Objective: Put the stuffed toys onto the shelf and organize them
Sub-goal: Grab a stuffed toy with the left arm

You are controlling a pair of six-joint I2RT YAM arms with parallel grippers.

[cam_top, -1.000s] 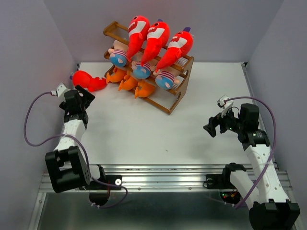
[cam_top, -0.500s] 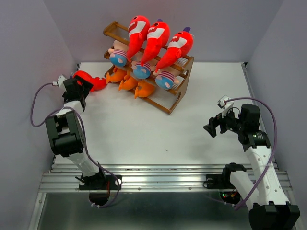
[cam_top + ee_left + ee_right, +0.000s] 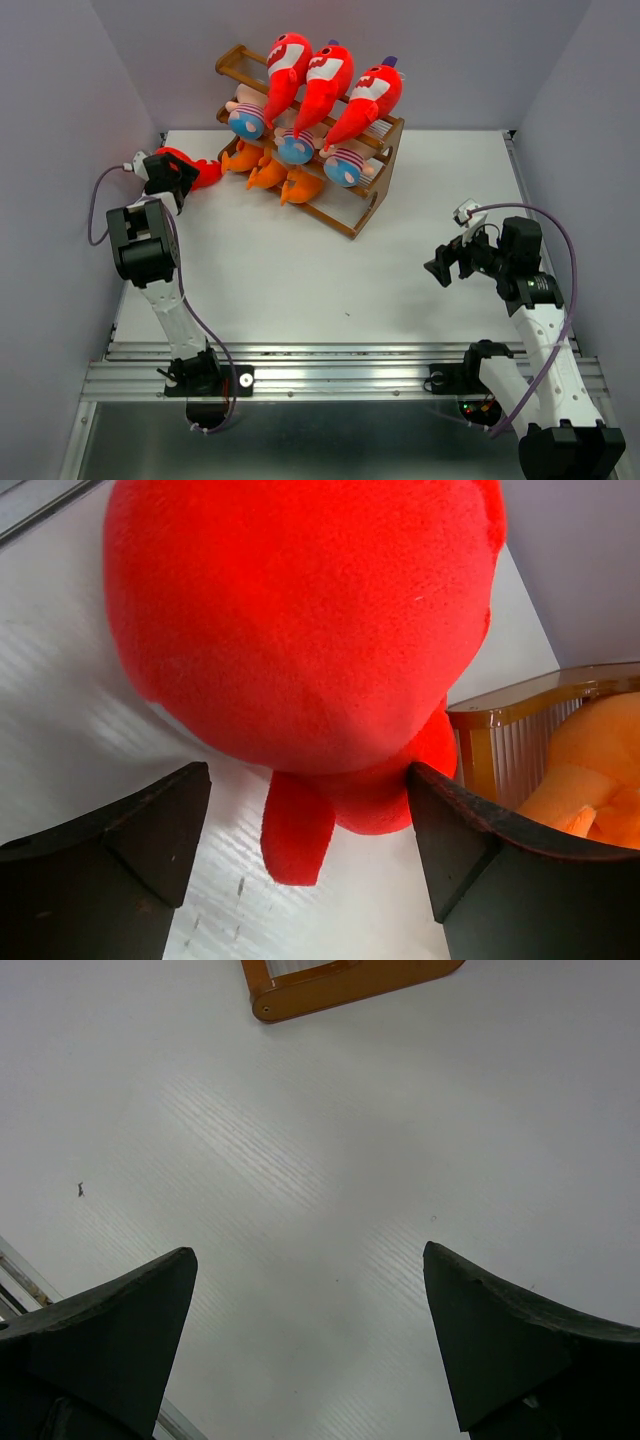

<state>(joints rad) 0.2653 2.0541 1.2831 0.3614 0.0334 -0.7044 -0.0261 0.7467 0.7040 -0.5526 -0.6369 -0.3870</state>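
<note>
Left gripper (image 3: 305, 855): jaws wide apart, clamped on nothing. Its two dark fingers (image 3: 110, 860) straddle the tail end of a red shark plush (image 3: 300, 630) that lies on the white table (image 3: 300, 280). The small tail fin hangs in the gap between the tips. The right-hand fingertip is just beside the plush; cannot tell if it touches. In the top view this gripper sits at the far left of the table, wrist tipped toward the plush. The shelf (image 3: 378, 190) stands just past the plush, to the gripper's right.

Shelf: brown wooden three-tier slanted rack at the far side of the table, turned at an angle.
- Top tier: three red sharks (image 3: 325, 80) side by side, mouths up and away from the arms.
- Middle tier: three striped dolls (image 3: 345, 160) in a row.
- Bottom tier: three orange plush (image 3: 268, 172) in a row; the nearest one shows at the right edge of the left wrist view, behind a rail.

Right gripper (image 3: 310, 1340): jaws wide apart, nothing between them, hovering over bare table. It is well apart from the shelf; only a shelf corner shows at the top of its wrist view.
</note>
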